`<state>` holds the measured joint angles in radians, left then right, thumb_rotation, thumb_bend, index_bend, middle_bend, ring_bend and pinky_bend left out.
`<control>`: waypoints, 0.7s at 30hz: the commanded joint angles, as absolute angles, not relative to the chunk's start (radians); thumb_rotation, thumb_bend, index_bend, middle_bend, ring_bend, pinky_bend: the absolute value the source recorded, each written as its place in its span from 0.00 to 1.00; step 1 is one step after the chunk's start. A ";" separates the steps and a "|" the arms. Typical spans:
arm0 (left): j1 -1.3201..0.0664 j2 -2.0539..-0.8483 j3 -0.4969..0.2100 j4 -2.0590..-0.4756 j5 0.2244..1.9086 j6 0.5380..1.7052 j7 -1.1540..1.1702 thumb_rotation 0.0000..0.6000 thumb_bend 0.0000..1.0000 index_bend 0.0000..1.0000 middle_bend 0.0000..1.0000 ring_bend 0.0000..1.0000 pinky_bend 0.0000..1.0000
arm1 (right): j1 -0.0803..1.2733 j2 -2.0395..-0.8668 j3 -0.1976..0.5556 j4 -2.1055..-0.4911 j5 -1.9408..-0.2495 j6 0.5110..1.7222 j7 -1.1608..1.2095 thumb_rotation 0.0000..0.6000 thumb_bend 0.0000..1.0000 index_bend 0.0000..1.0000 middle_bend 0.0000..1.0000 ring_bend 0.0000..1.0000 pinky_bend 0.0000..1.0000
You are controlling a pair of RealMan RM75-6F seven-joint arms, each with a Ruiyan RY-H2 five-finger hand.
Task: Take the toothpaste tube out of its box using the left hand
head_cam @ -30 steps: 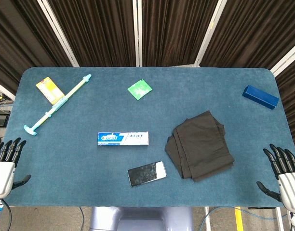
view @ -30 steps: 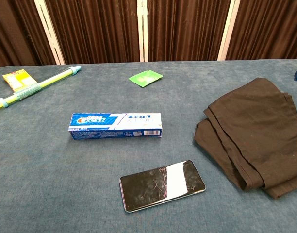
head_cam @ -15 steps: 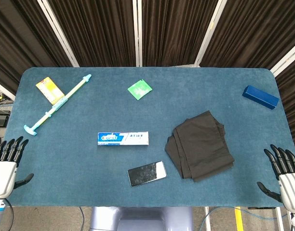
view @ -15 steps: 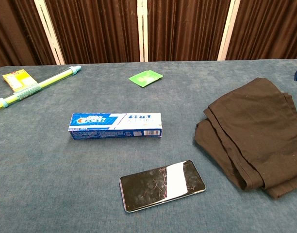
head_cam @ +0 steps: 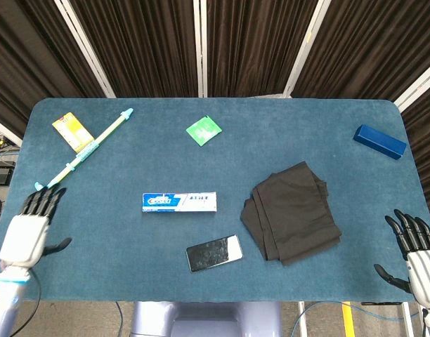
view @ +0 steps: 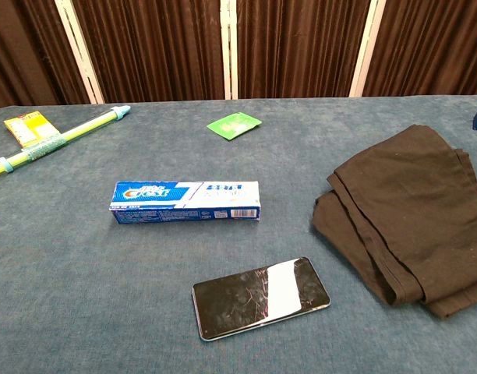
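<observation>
Head view shows the toothpaste box [head_cam: 179, 202] lying flat near the middle of the blue table [head_cam: 222, 158], well apart from the left hand [head_cam: 29, 228], which hovers at the near left edge with fingers spread and nothing held; the right hand [head_cam: 419, 256] sits at the near right corner, likewise spread and empty. The box's long axis runs left to right across the table, roughly parallel to the near edge, with the logo end toward the robot's left and the barcode end toward its right; both end flaps look closed, so the tube itself is not visible. The likely trouble is that a single hand must both open a flap and draw the tube out: the light carton will probably slide on the felt under a sideways push rather than give. If it skates toward the robot's right it may bump the cracked phone [head_cam: 213, 253] just in front of it, or the folded black cloth [head_cam: 291, 210] beside that. A grip squeezing the carton's middle could pinch the tube inside and keep it from sliding free. The long yellow-green tube with light-blue fittings lies near the left hand's reach path and could be knocked.
</observation>
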<state>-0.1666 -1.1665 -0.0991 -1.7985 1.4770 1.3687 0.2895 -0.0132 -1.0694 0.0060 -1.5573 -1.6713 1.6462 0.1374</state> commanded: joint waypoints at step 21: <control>-0.684 -1.392 -0.254 -1.856 0.738 1.038 0.891 1.00 0.26 0.13 0.05 0.10 0.16 | -0.015 -1.015 0.024 -1.535 -1.614 1.639 0.342 1.00 0.07 0.10 0.00 0.00 0.00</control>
<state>-0.6328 -1.3393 -0.2527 -1.8875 0.8063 1.0323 0.8527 -0.0148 -1.0166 0.0227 -1.5367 -1.6170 1.6407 0.3365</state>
